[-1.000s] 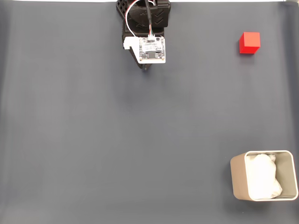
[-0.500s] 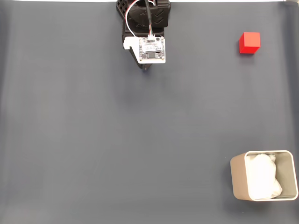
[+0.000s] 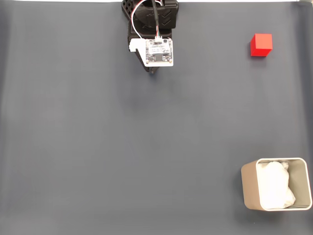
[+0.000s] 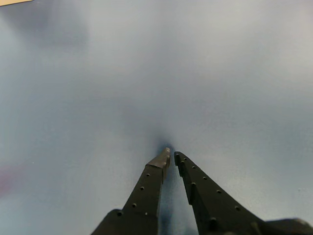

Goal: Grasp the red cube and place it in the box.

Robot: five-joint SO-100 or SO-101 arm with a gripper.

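**Arm parked at the mat's far edge, cube not yet approached**

Gripper point(image 4: 170, 155) sits low over bare grey mat point(image 3: 98, 147), its two black fingers drawn together to a near-closed point with nothing between them; only a thin sliver of gap shows at the tips in the wrist view. Empty, pressed-together posture reads as a rest pose rather than a grasp.

Fixed view from above: arm point(image 3: 152, 29) folded at top centre, white camera board point(image 3: 159, 52) riding on its wrist and hiding the fingers beneath.

Red cube point(image 3: 261, 45) lies flat on the mat at upper right, well apart from the arm, free on all sides, so nothing should obstruct the fingers.

Box point(image 3: 276, 190), tan with white crumpled lining, stands upright at lower right, mouth open upward, well apart from the cube and roughly below it in this view.

Judgement: task at its very start. Next move calls for a swing toward the cube and a widening of the fingers before descent.
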